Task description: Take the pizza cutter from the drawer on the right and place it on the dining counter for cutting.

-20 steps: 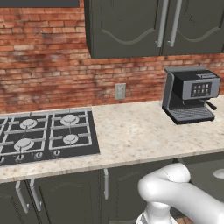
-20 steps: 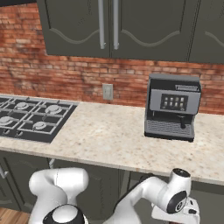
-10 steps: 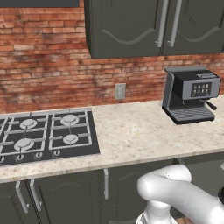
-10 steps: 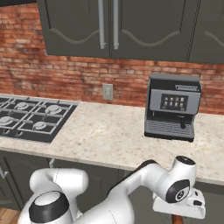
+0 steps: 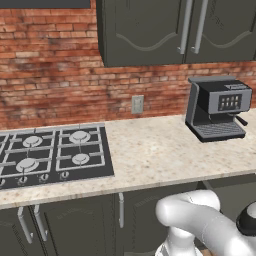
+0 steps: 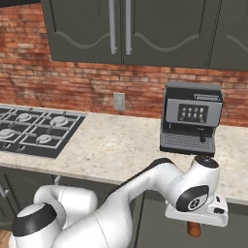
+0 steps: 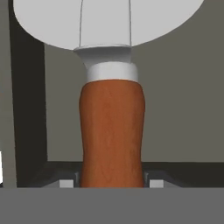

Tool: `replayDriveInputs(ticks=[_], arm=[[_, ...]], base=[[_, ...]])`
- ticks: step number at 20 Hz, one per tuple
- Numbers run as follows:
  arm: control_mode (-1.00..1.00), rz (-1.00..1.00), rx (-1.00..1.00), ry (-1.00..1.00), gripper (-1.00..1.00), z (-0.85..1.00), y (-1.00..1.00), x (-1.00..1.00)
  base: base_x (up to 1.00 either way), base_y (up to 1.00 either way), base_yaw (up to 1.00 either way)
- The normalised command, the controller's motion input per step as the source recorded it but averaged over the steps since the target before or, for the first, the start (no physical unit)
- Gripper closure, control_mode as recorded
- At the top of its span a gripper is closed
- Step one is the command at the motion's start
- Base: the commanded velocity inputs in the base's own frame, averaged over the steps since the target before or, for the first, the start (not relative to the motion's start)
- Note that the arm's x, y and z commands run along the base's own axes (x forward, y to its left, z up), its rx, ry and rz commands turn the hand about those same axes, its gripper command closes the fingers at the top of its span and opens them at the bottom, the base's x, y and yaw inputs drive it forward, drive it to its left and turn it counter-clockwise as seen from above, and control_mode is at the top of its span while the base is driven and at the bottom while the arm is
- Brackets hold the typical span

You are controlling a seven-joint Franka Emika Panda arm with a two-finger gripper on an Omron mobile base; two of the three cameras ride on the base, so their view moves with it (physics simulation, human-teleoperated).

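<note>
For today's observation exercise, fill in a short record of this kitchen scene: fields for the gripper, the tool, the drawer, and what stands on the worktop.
gripper: closed on the pizza cutter's handle, low in front of the cabinets
pizza cutter: reddish-brown handle between the fingertips, silvery round head beyond it
drawer: open, dark walls and grey floor behind the cutter
worktop: beige speckled, carrying a black gas hob and a coffee machine
</note>
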Motion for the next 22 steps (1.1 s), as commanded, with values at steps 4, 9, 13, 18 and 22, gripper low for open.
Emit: replayDriveInputs(ticks=[4,9,13,18,22], arm=[[-1.0,0.0,0.0,-0.03,1.0,0.54,0.49,0.01],[-1.0,-0.01,0.0,0.0,1.0,0.29,0.72,0.24],[-1.0,-0.02,0.0,0.01,1.0,0.25,0.88,0.28],[-1.0,-0.02,0.0,0.0,1.0,0.16,0.95,0.24],[-1.0,0.0,0.0,0.01,1.0,0.01,0.98,0.27]], base=[[0.0,0.0,0.0],[0.0,0.0,0.0],[0.0,0.0,0.0],[0.0,0.0,0.0],[0.0,0.0,0.0]])
